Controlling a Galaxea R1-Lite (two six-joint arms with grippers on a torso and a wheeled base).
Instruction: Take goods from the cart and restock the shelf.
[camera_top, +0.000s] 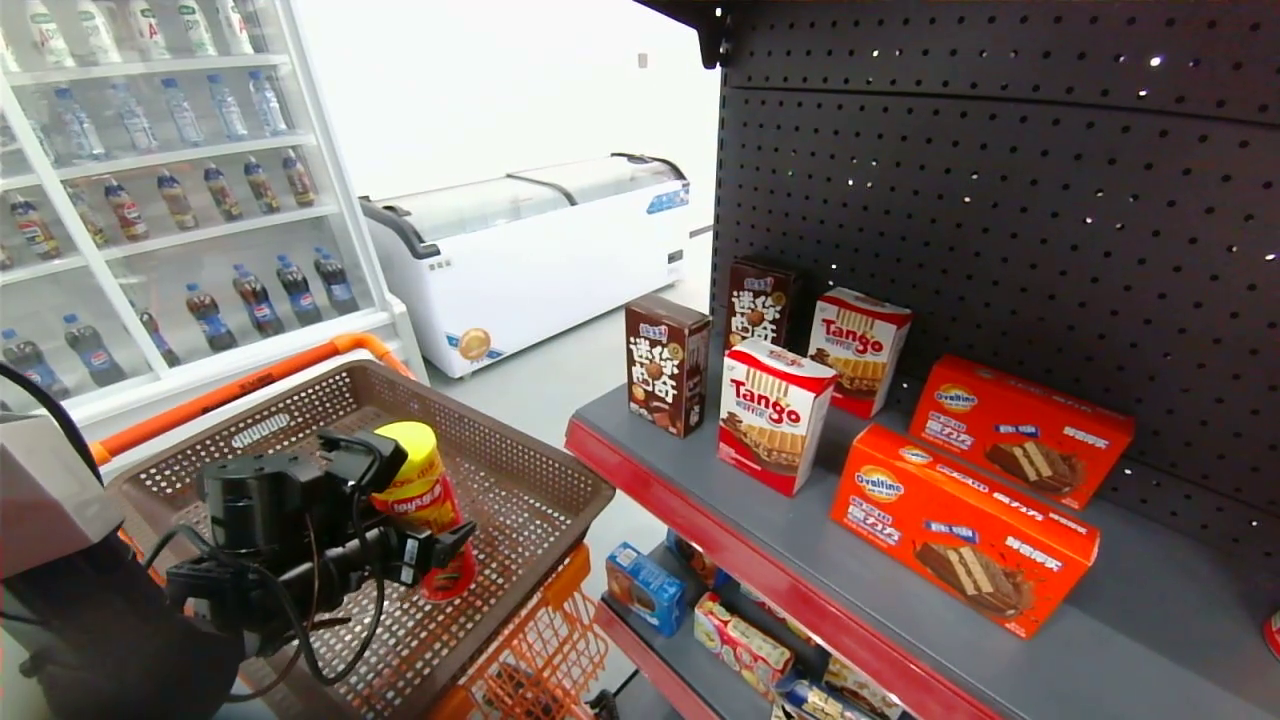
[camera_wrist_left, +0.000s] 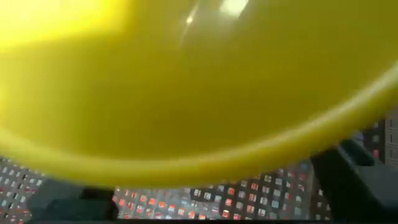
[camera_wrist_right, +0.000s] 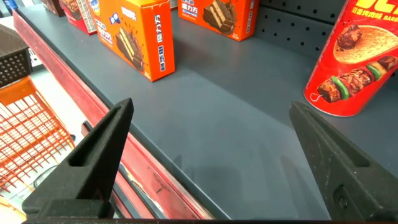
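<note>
Left gripper (camera_top: 412, 502) starts closing on 1 yellow-lidded can (camera_top: 436, 500) inside the cart basket (camera_top: 505, 470). Right gripper (camera_wrist_right: 211, 158) hangs released over the shelf (camera_wrist_right: 205, 112).

A tall glass-door cooler (camera_top: 338, 190) is standing at the far left, its white shelves carrying rows of clear water bottles (camera_top: 180, 112) above and dark cola bottles (camera_top: 256, 300) below. Just beside it, a white chest freezer (camera_top: 540, 262) with curved sliding lids is sitting on the pale grey floor (camera_top: 560, 378), backing against a plain white wall (camera_top: 480, 90).
</note>
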